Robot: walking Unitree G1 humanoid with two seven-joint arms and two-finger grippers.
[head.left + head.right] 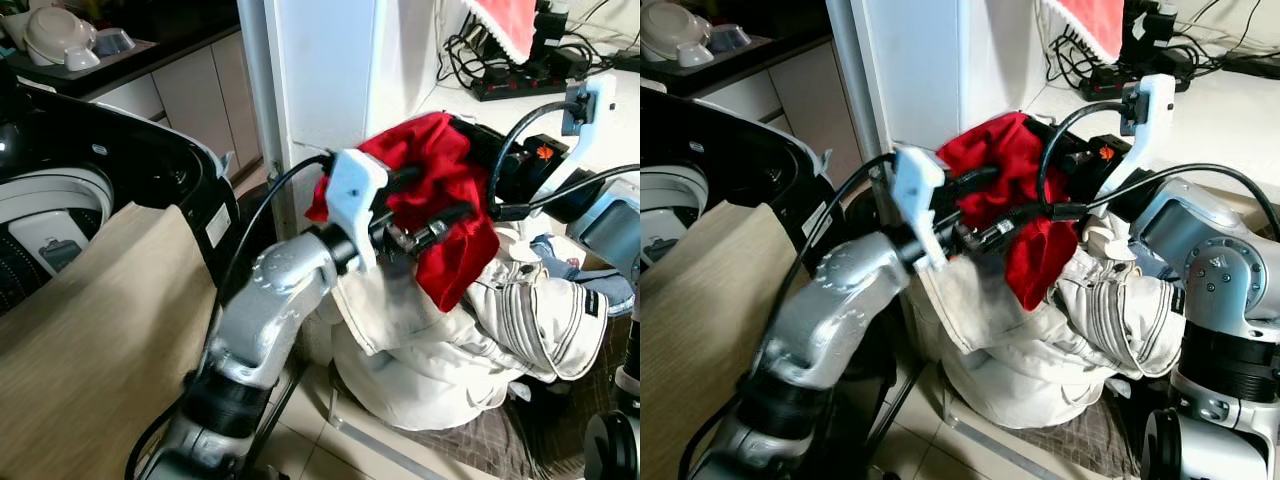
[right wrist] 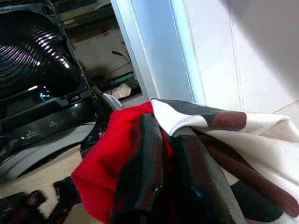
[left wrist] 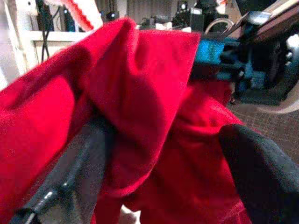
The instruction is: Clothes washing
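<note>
I see the red garment (image 1: 440,200) held up above the heap of pale clothes (image 1: 470,330), beside the open washing machine (image 1: 90,190). My left hand (image 1: 425,215) is open at it and my right hand (image 2: 166,172) is clamped on it.

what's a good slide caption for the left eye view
The right tool lifts a red garment off the pale laundry pile, beside the open washing machine.
</note>
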